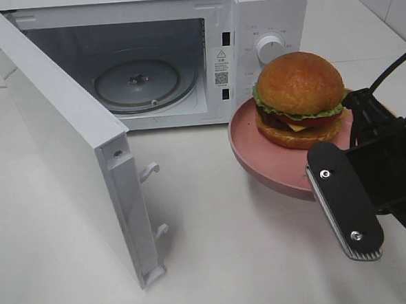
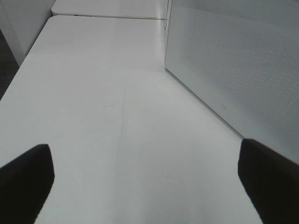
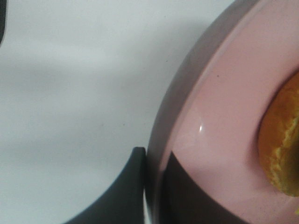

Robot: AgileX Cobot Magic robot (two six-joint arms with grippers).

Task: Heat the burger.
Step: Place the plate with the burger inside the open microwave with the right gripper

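Note:
The burger (image 1: 300,98), a golden-brown bun with lettuce, tomato and patty, sits on a round pink plate (image 1: 258,152) in front of the microwave's control panel. My right gripper (image 1: 318,179) is shut on the plate's near rim and holds it slightly tilted, seemingly just above the table. In the right wrist view the gripper (image 3: 152,186) clamps the plate's rim (image 3: 219,116), with the bun's edge (image 3: 282,140) beside it. My left gripper (image 2: 145,186) is open and empty over bare table, outside the exterior high view.
The white microwave (image 1: 264,24) stands at the back with its door (image 1: 64,140) swung wide open to the left. The glass turntable (image 1: 137,84) inside carries nothing. The door's outer face (image 2: 233,60) shows beside my left gripper.

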